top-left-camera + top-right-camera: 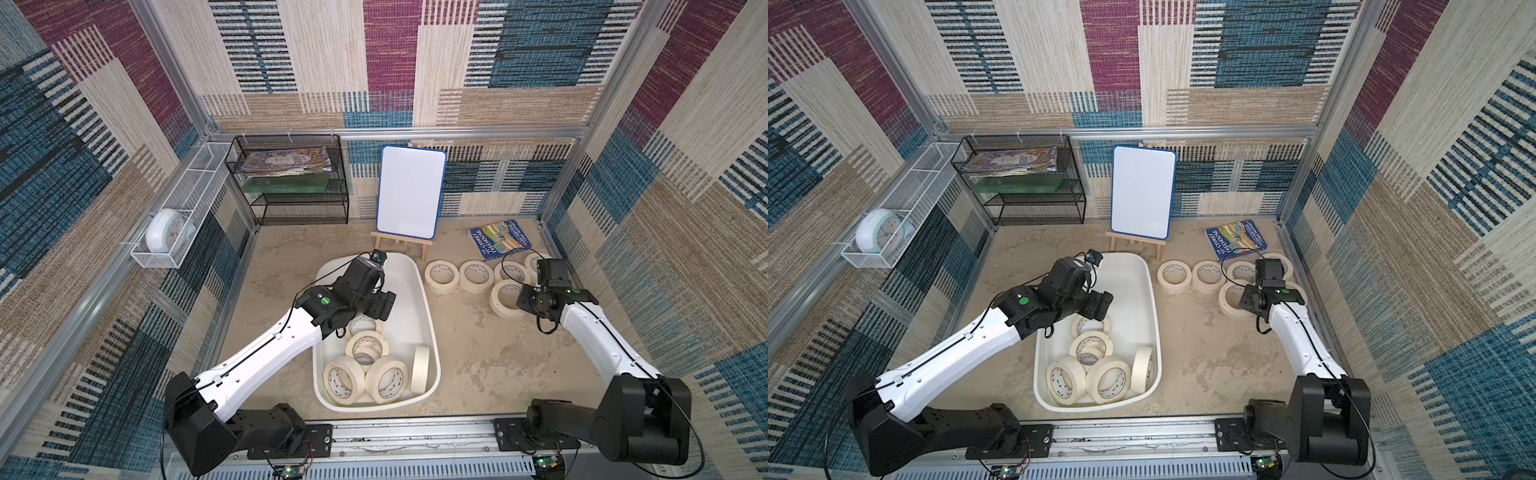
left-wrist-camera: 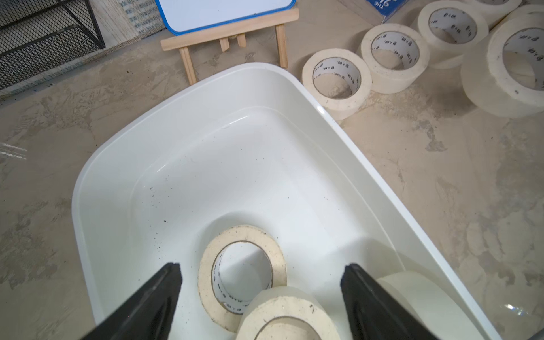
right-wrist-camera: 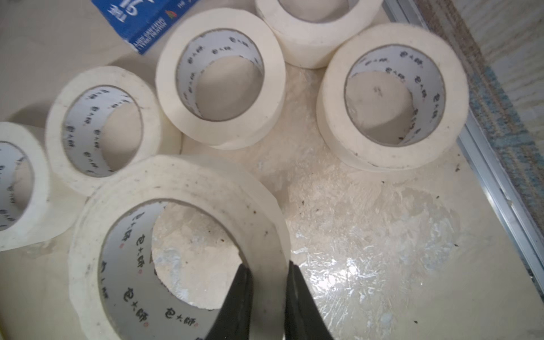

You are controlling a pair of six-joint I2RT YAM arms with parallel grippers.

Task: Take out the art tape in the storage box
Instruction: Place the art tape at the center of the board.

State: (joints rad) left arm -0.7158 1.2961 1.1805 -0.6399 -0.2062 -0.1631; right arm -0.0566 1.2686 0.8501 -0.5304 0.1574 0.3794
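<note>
The white core of the nearest art tape [image 3: 129, 294] roll in the right wrist view carries repeated dark characters reading 包大师, each with a small red mark beside it. The other rolls' cores bear the same print. The blue book [image 1: 500, 240] on the tabletop [image 1: 478, 353] shows "STOREY TREEHOUSE", upside down in both top views, beside what looks like 91. Its smaller lines are illegible.

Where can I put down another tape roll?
Bare table between the storage box and the right arm, nearer than the set-out rolls. The box's far end is bare too. Crowded: the rolls by the book.
</note>
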